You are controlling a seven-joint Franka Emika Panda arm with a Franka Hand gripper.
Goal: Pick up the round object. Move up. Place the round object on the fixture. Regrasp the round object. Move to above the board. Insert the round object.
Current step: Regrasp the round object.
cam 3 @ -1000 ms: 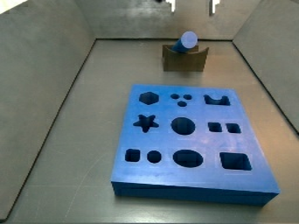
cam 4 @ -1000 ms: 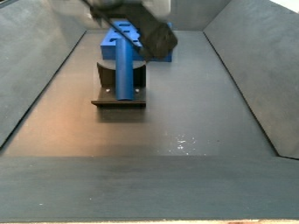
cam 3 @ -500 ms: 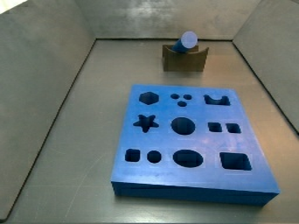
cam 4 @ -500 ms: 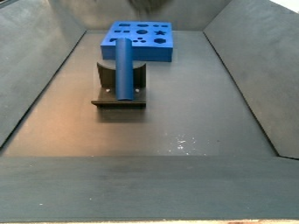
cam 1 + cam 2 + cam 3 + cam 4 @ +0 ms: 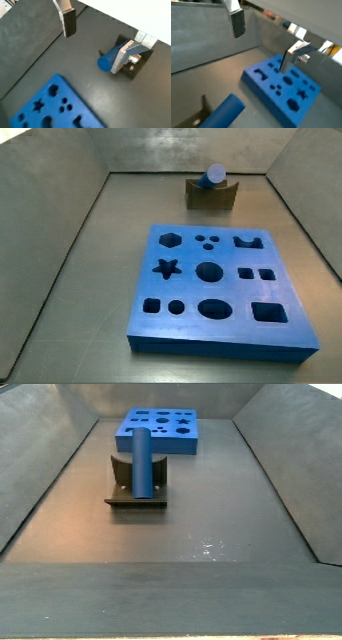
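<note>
The round object, a slim blue peg point(image 5: 139, 462), lies across the notch of the olive-brown fixture point(image 5: 136, 489); in a side view its round end point(image 5: 215, 174) shows above the fixture point(image 5: 210, 195). The blue board point(image 5: 218, 288) lies flat on the floor, and shows behind the fixture in a side view point(image 5: 160, 430). My gripper is out of both side views. In both wrist views it point(image 5: 93, 52) point(image 5: 260, 52) is open and empty, high above the floor. The peg point(image 5: 110, 57) point(image 5: 224, 112), the fixture point(image 5: 138, 64) and the board point(image 5: 53, 107) point(image 5: 284, 87) lie below it.
Grey walls point(image 5: 47, 198) point(image 5: 34, 474) enclose the dark floor on both sides. Bare floor point(image 5: 201, 564) lies on the near side of the fixture in a side view.
The gripper, which stood over the peg one second ago, has risen out of both side views. The peg stays resting on the fixture. The board has not moved.
</note>
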